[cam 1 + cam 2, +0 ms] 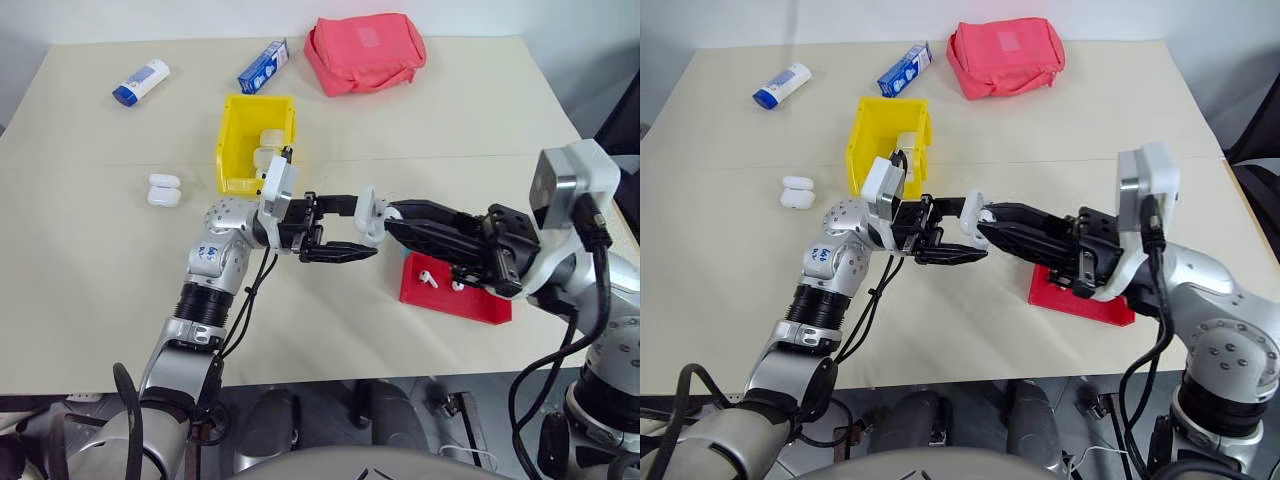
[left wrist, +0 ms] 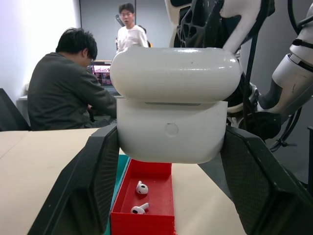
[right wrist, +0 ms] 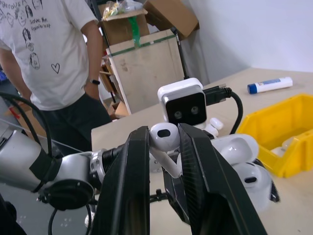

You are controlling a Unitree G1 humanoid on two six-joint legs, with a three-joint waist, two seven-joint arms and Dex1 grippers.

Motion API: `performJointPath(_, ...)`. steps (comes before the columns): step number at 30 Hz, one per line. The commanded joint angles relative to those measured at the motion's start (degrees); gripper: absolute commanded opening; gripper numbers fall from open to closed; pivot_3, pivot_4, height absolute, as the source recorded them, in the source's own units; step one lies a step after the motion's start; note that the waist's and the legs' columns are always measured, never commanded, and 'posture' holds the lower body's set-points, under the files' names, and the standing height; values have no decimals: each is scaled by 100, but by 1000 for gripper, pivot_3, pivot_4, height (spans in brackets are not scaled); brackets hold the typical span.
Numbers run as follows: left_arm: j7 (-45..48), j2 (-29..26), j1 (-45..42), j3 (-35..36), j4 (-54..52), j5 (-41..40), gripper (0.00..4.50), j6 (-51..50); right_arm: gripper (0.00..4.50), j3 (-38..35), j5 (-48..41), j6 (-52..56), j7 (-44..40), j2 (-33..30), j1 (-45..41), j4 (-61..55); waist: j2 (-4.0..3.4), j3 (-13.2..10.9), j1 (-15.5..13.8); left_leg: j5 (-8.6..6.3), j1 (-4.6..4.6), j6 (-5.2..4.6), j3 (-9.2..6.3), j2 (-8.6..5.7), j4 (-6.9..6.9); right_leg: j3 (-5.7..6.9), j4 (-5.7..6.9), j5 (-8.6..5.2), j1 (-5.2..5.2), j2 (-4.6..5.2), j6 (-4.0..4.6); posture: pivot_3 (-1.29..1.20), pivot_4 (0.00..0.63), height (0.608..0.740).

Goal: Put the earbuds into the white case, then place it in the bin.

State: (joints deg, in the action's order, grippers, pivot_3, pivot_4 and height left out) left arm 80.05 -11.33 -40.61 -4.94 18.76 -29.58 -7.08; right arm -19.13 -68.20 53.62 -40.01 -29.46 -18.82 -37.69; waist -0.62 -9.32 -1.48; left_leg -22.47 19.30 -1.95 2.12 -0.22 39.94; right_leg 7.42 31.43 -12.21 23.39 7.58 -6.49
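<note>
Right gripper [image 3: 164,147] pinches an earbud [image 3: 163,137] beside the open case [image 2: 172,103] clamped in the left gripper [image 1: 335,228]; two earbuds [image 2: 139,198] wait, bin [image 1: 236,125] comes later.

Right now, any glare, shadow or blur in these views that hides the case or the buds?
Left wrist view: window glare washes the upper left; white case is sharp, people behind are softer. Right wrist view: earbud in the right pincer is crisp. Head views: even light, soft shadows; the two earbuds in the red tray look tiny.
</note>
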Motion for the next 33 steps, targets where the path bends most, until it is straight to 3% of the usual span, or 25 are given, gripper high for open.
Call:
performJointPath(1, 8, 53, -94, 23, -163, -42, 2762, 64, 490, 212, -57, -327, 76, 54, 97, -12, 0, 0, 1, 0, 0, 0, 0, 0, 0, 0, 0, 0, 0, 0, 0, 0, 150, 740)
performJointPath(15, -101, 12, 166, 84, -763, -202, 2762, -79, 490, 998, 757, -1144, 10, 146, 551, 532, 0, 0, 5, 0, 0, -6, 1, 0, 0, -1, 0, 0, 1, -1, 1, 0, 150, 740)
performJointPath(33, -202, -7, 170, 151, -812, -223, 2762, -108, 490, 1235, 1000, -1108, -46, -550, 583, 816, 1, 0, -2, -3, 1, -11, -1, 1, 0, -1, -4, -2, 1, 4, 3, 0, 150, 740)
